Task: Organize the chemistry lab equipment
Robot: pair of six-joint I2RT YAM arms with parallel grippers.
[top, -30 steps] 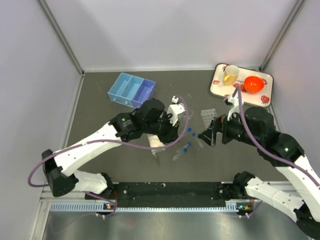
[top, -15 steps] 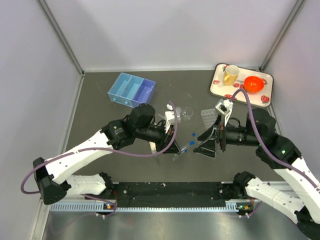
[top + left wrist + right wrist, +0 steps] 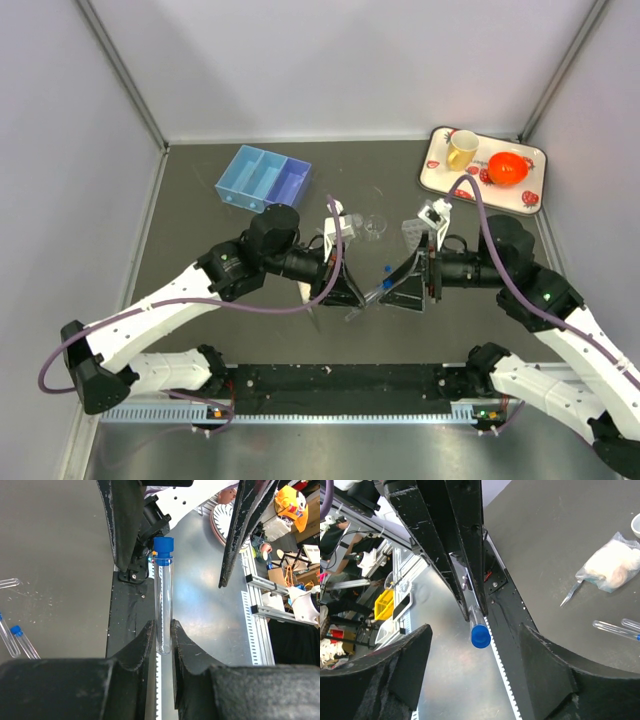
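Observation:
My left gripper [image 3: 161, 630] is shut on the bottom end of a clear blue-capped tube [image 3: 163, 590] and holds it out level above the table. The tube's blue cap [image 3: 480, 636] sits between the open jaws of my right gripper [image 3: 475, 652], with a gap on each side. From the top view, the left gripper [image 3: 350, 296] and right gripper [image 3: 395, 288] face each other tip to tip near the table's middle. Three more capped tubes [image 3: 15, 637] lie on the table beside a small bag of white material [image 3: 612, 565].
A blue three-compartment tray [image 3: 263, 178] stands at the back left. A clear tube rack [image 3: 415, 232] and a tiny beaker [image 3: 376, 224] sit behind the grippers. The white patterned tray [image 3: 530, 195] at back right carries a yellow mug [image 3: 461, 150] and an orange bowl [image 3: 508, 167].
The left gripper has raised the tube and turned it level toward the right arm. The right gripper has moved left to the cap, and its jaws have narrowed.

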